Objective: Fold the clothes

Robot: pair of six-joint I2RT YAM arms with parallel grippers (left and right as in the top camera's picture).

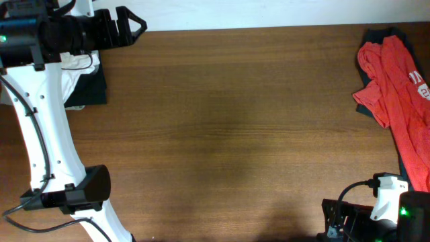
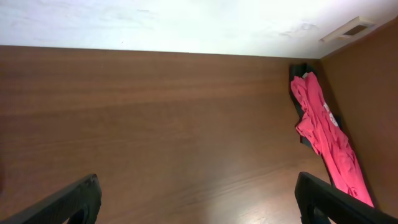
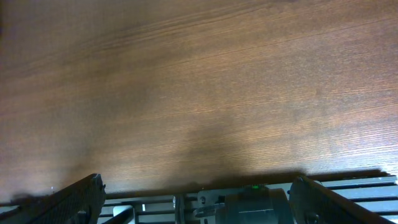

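Two grippers stand spread wide and empty: left gripper (image 1: pixel 137 27) far left, right gripper (image 3: pixel 196 183) near right. Small white folded T-shirt bundle (image 1: pixel 79 76) lies far left on a dark folded garment (image 1: pixel 99 87), just left of the left gripper and partly under that arm. Long axis not discernible. Left arm judged much nearer.

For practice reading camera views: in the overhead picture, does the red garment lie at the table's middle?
No, the red garment lies crumpled along the table's right edge.
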